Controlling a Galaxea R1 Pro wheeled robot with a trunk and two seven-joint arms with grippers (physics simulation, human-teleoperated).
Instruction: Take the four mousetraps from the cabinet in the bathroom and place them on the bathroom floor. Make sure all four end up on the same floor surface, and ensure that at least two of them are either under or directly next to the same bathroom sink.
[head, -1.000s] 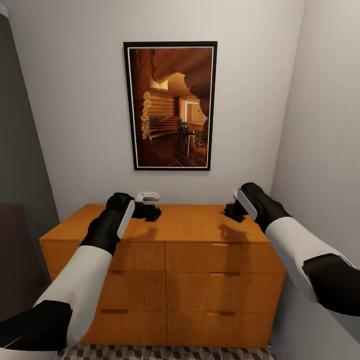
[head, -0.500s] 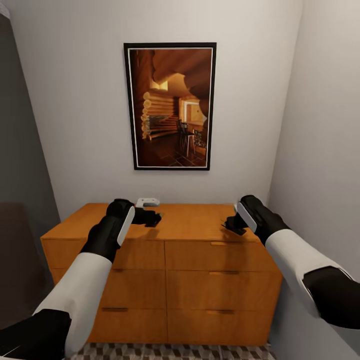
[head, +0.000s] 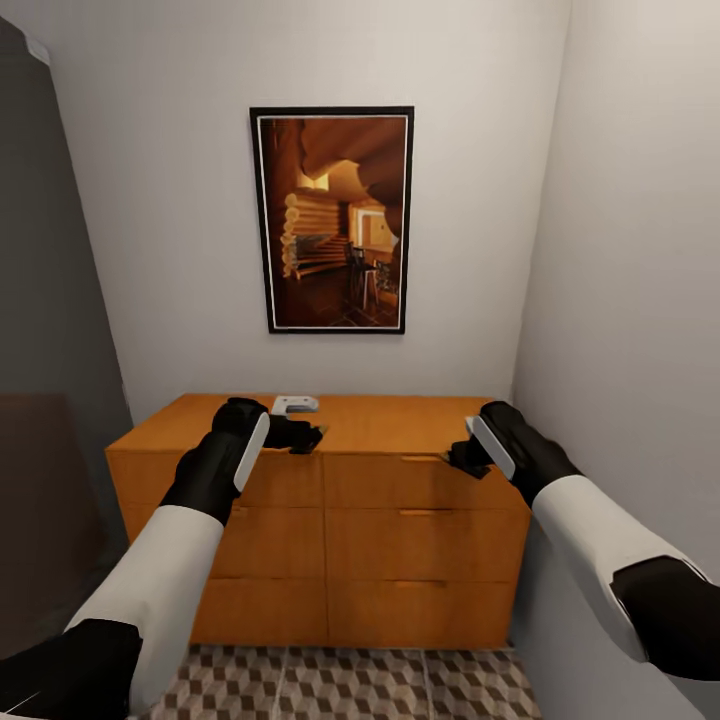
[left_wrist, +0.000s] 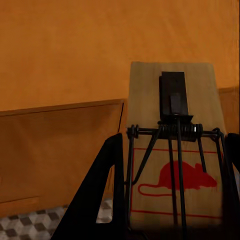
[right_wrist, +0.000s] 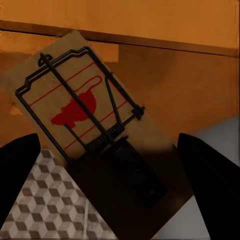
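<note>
carry-off step in hand: left gripper (left_wrist: 170, 200) pinches one mousetrap (left_wrist: 172, 150), right gripper (right_wrist: 112, 175) pinches another mousetrap (right_wrist: 85, 115), both at mid-frame before the cabinet (head: 330, 520); next, lowering to the tiled floor (head: 340, 685).

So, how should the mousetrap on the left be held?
Hold it by the board's two long bare edges, coming in from its short end, as the left gripper appears to have it. The mousetrap is a flat board with its spring and wire bar on the top face, so an edgewise pinch likely keeps the fingers off them.
</note>
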